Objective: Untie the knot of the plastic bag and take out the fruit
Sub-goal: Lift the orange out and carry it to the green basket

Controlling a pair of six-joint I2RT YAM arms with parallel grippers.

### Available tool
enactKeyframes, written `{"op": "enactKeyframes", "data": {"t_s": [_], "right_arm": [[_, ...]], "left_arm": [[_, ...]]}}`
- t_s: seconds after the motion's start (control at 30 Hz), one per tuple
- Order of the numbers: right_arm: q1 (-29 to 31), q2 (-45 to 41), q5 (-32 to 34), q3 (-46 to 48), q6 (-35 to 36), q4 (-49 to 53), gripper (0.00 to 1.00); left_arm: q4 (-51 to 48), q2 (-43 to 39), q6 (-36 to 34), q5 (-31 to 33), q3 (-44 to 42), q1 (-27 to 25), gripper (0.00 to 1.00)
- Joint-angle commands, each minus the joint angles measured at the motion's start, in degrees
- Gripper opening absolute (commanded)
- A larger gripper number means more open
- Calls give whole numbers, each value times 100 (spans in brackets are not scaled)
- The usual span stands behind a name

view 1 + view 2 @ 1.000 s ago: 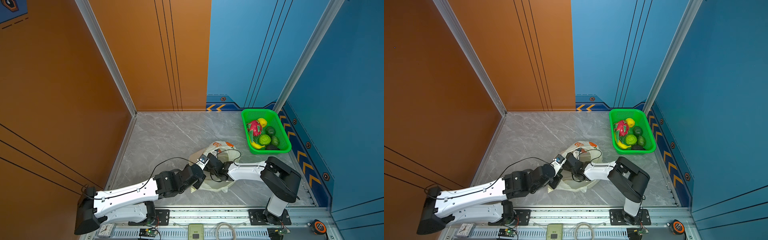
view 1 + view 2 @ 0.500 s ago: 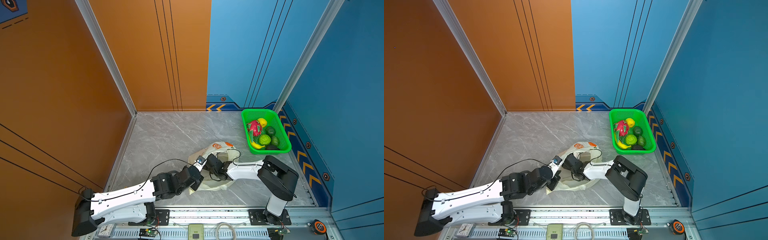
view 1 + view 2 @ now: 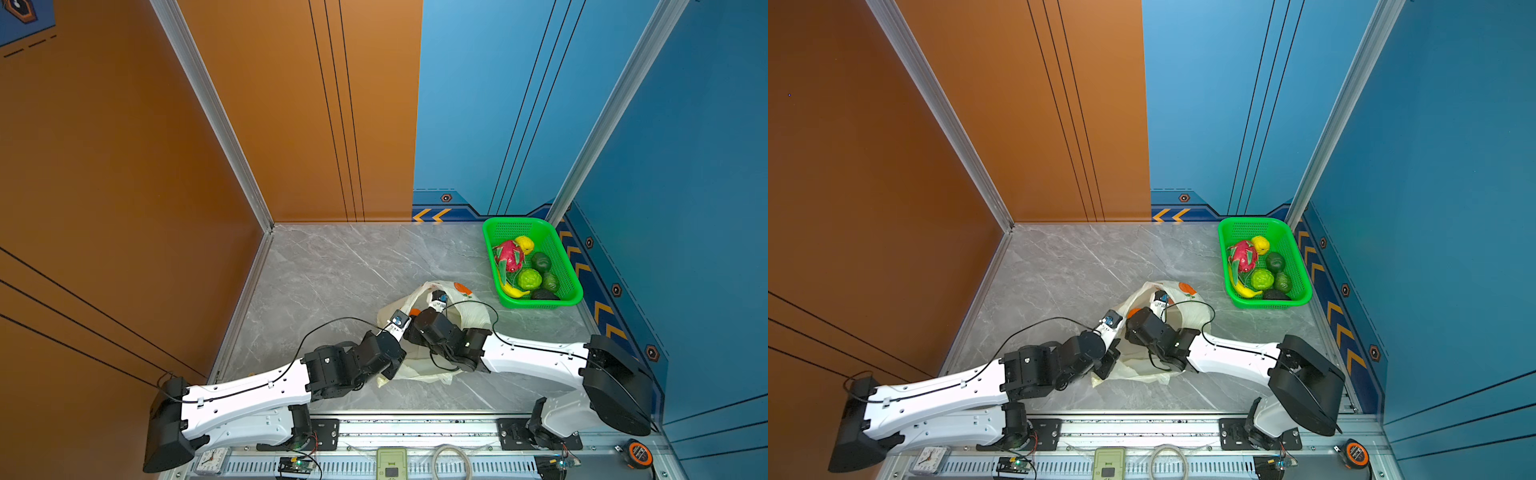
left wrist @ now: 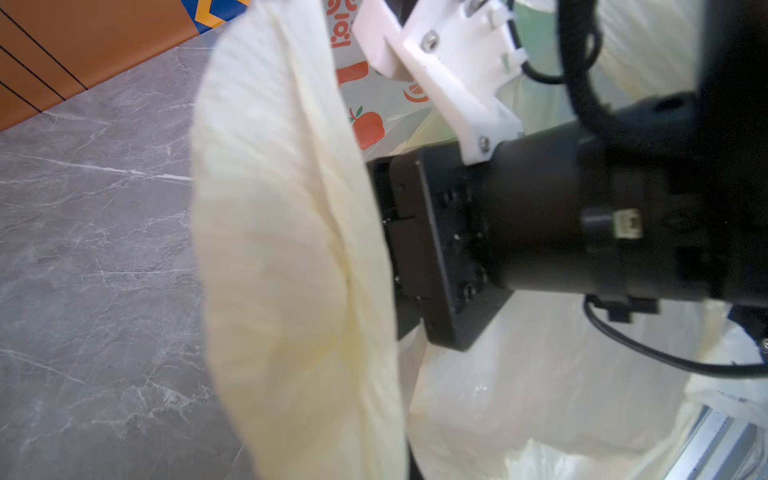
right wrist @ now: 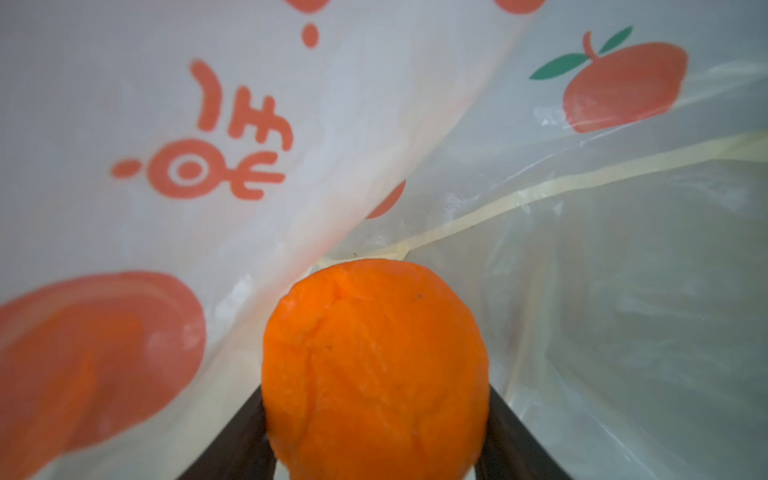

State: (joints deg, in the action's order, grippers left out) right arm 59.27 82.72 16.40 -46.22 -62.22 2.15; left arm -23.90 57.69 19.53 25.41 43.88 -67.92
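The plastic bag (image 3: 467, 318) lies crumpled on the grey floor in both top views, cream-yellow with orange fruit prints. My right gripper (image 5: 376, 399) is inside it, shut on an orange fruit (image 5: 376, 365) that fills the space between its dark fingers (image 5: 245, 436). A bit of that orange (image 3: 414, 311) shows in a top view. My left gripper (image 3: 391, 371) is shut on the bag's near edge; a cream strip of the bag (image 4: 291, 249) covers its jaws in the left wrist view. The knot is out of view.
A green mesh basket (image 3: 498, 226) stands at the back right, holding a dragon fruit (image 3: 509, 255), lemon (image 3: 524, 244), bumpy green ball (image 3: 528, 278), banana (image 3: 513, 291) and dark avocados. The right wrist (image 4: 540, 224) sits close beside my left gripper. Walls enclose the floor.
The left arm has stayed nearly still with the bag edge. The right arm's elbow has swung out to the right while its gripper stays in the bag.
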Motion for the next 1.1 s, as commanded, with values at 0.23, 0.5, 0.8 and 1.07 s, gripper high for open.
{"op": "enactKeyframes", "data": {"t_s": [0.23, 0.5, 0.8, 1.07], "right_arm": [[467, -976, 188, -24, 236, 1719, 54], [647, -1487, -76, -551, 420, 2430, 53], [378, -2063, -127, -1467, 761, 3348, 53], [-823, -2272, -772, -2207, 1382, 3632, 53]], "left_arm": [[-3, 261, -68, 144, 282, 122, 0], [54, 427, -142, 112, 411, 148, 0], [58, 422, -72, 122, 377, 152, 0], [52, 462, -54, 137, 407, 126, 0]]}}
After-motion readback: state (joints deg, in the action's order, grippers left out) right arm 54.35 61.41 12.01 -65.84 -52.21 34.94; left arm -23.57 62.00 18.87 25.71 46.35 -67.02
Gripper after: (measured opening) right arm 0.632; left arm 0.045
